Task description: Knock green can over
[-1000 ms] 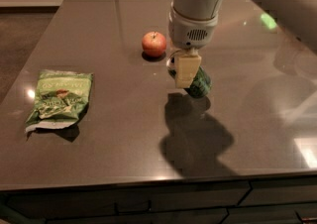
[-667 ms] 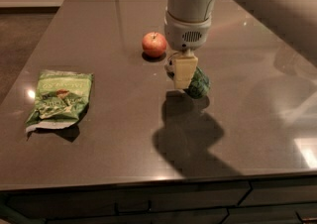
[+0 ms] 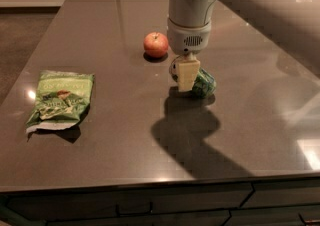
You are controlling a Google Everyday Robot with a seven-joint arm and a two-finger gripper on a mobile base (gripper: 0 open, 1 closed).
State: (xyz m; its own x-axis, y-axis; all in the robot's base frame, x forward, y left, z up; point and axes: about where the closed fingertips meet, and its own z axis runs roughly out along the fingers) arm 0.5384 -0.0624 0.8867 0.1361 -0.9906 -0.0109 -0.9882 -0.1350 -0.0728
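Observation:
The green can [image 3: 202,83] lies tipped on its side on the dark table [image 3: 120,135], just right of centre, its patterned body pointing to the right. My gripper [image 3: 186,76] hangs straight down from the white arm, directly over the can's left end, with a cream-coloured finger [image 3: 187,74] in front of the can. The can's left part is hidden behind that finger.
A red apple [image 3: 156,44] sits just to the back left of the gripper. A flat green chip bag [image 3: 61,100] lies at the left of the table. The table's front edge runs along the bottom, with drawers below.
The arm and gripper have shifted slightly to the left. The can stays tipped on its side in about the same spot.

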